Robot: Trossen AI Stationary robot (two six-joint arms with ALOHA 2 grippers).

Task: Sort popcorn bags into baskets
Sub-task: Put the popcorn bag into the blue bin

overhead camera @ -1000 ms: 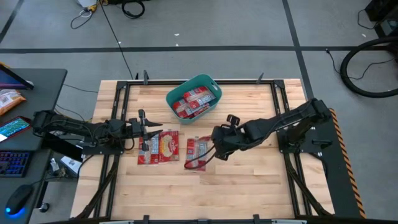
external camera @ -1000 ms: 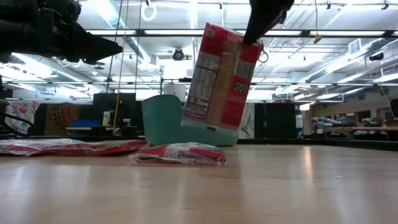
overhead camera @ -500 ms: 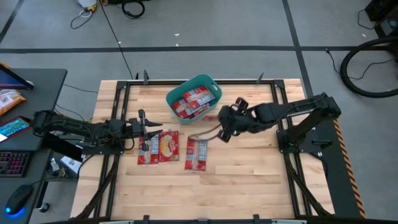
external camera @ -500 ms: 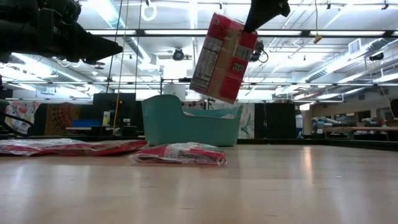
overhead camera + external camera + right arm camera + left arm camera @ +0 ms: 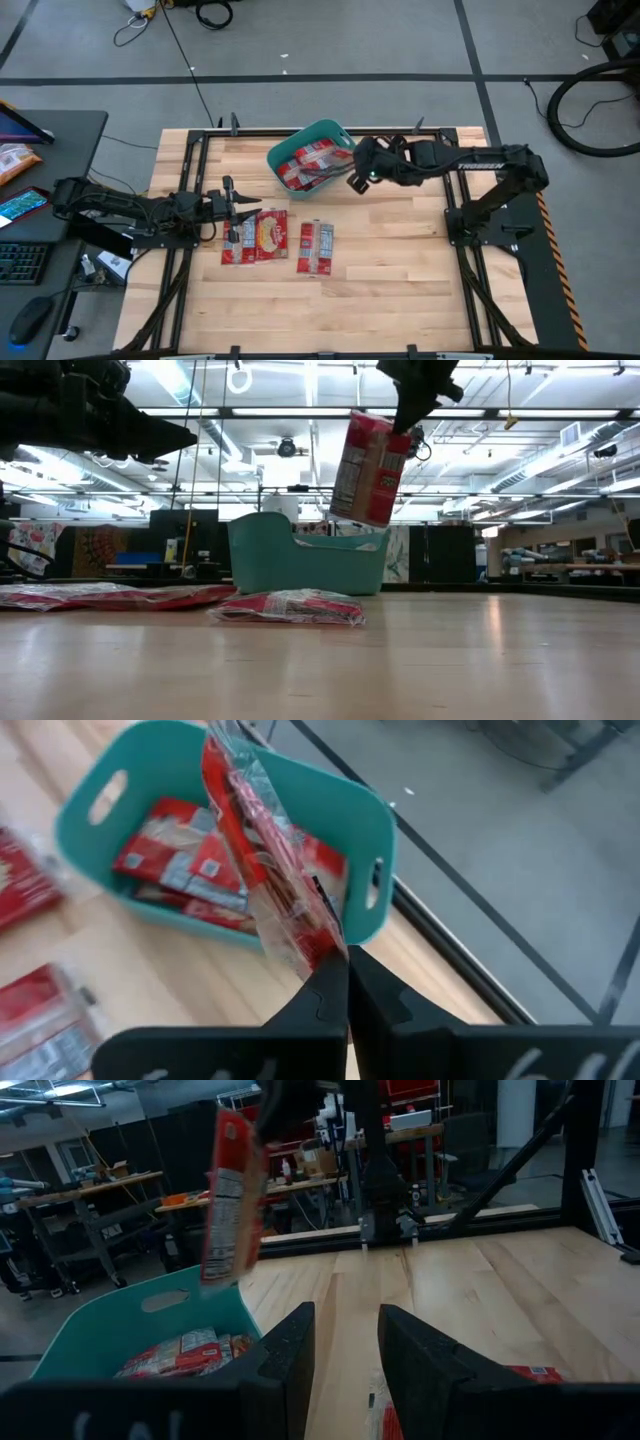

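Popcorn bags lying on the worktop (image 5: 190, 300): three (image 5: 271, 236)
Popcorn bag hanging in the air: one (image 5: 368, 456)
Popcorn bags sitting in the basket: several, exact count unclear (image 5: 305, 163)
Baskets standing: one (image 5: 283, 147)
Arms showing: two

The wooden table (image 5: 400, 270), light planks inside a dark metal frame, carries the teal basket (image 5: 341, 133) at its far edge. Nearer than the basket, toward the table's middle, three red popcorn bags (image 5: 268, 238) lie flat in a row, the rightmost set slightly apart from the other two.
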